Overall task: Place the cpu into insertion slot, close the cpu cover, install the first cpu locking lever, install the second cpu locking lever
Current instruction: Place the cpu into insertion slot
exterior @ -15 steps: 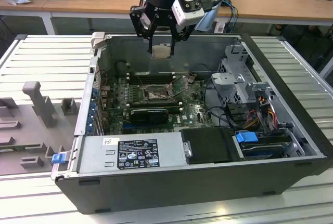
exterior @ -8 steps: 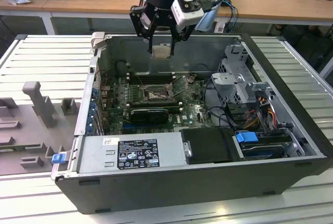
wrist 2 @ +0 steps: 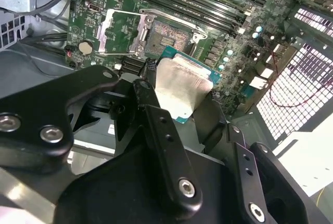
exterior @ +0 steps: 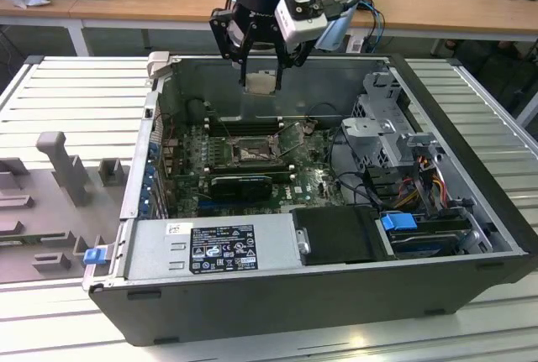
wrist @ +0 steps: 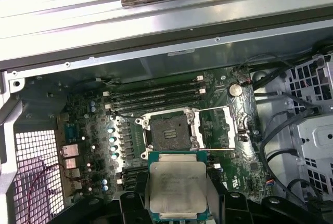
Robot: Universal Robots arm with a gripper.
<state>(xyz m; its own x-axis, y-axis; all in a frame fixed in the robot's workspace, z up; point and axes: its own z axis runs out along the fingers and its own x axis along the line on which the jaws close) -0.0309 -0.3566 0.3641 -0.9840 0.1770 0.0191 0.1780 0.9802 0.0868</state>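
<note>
Hanging upright over the open case [exterior: 277, 295], the arm points its gripper [exterior: 261, 76] straight down, level with the case's far wall and at about twelve o'clock from the slot [exterior: 250, 151] in the exterior view.

At nine o'clock in that view, a grey fixture [exterior: 63, 165] lies on the slatted table [exterior: 76, 85] beside the case. Inside the case the green board [exterior: 189, 169] lies flat, with the slot near its middle. At about two o'clock from the slot, just beside it, the cover [exterior: 291, 138] is swung open on its hinge. At three o'clock stands a metal drive cage [exterior: 382, 118] with cables, and at six o'clock sits the power supply [exterior: 210, 249].

The gripper is narrowed onto the cpu [exterior: 261, 83], clamping it between its tips, well above the board.

In the second wrist view the black fingers [wrist 2: 156, 120] pinch the cpu [wrist 2: 179, 86] by two opposite edges. The slot [wrist 2: 169, 36] lies beyond it and apart from it, and the cover [wrist 2: 117, 31] is folded back alongside.

In the first wrist view the cpu [wrist: 177, 187] shows its pale metal face, held flat and square to the slot [wrist: 167, 133]. The slot's dark contact field is exposed, and the cover [wrist: 221, 126] lies open just beside it, clear of the socket
</note>
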